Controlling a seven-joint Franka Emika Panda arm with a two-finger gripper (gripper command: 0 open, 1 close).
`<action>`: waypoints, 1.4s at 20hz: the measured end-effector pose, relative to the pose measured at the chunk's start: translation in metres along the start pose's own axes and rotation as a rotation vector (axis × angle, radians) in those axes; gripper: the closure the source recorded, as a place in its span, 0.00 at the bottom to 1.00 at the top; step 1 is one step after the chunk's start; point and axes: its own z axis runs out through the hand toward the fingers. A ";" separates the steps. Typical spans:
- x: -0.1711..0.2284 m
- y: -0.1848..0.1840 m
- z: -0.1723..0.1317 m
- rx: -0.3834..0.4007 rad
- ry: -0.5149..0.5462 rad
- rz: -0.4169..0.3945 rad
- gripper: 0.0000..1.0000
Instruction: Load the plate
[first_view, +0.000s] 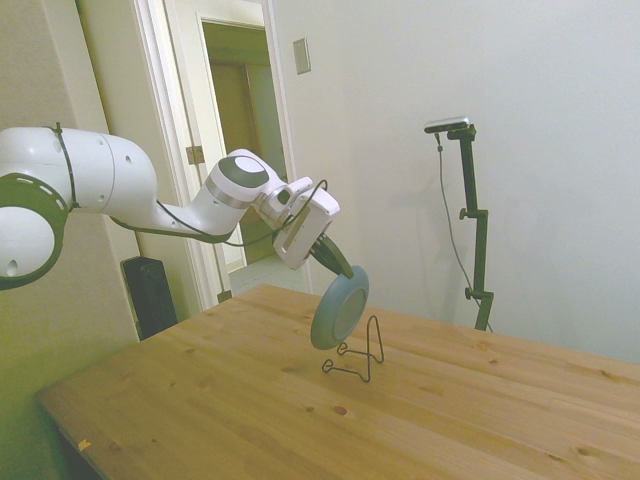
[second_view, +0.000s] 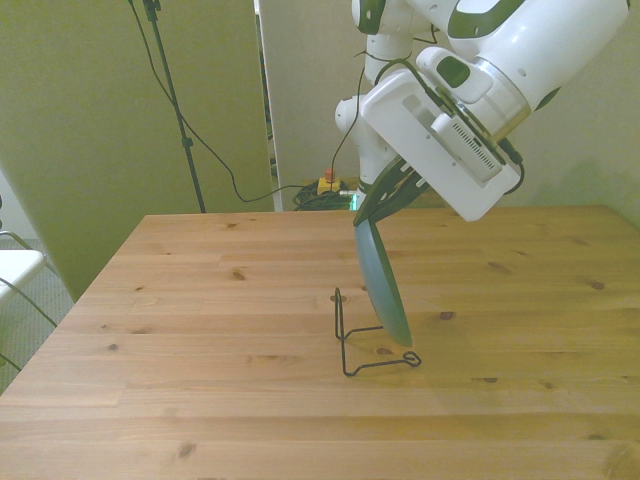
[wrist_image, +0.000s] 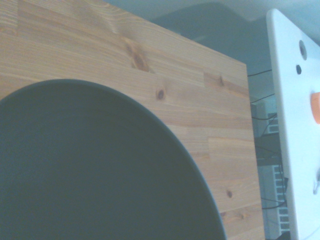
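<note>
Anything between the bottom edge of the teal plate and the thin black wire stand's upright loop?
Nothing. In the side view, the round teal-green plate, held by the gripper, hangs beside the black wire stand, with only bare gap showing between them.

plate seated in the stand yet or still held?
Held: end effector grips the plate by its top rim, tilted on edge over the wire stand.

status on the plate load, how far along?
Done: the claw has the plate gripped by its upper rim and carried on edge to the wire stand. In hand: the plate hangs tilted over the stand's base, its lower edge near the wire in the front view; contact is not clear. Left: seat it against the upright loop, open the claw and back off.
</note>
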 end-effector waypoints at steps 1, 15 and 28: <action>0.001 0.001 0.002 -0.007 0.007 -0.003 1.00; -0.013 0.000 0.043 -0.041 0.018 -0.059 1.00; -0.013 -0.010 0.040 0.001 -0.007 -0.032 1.00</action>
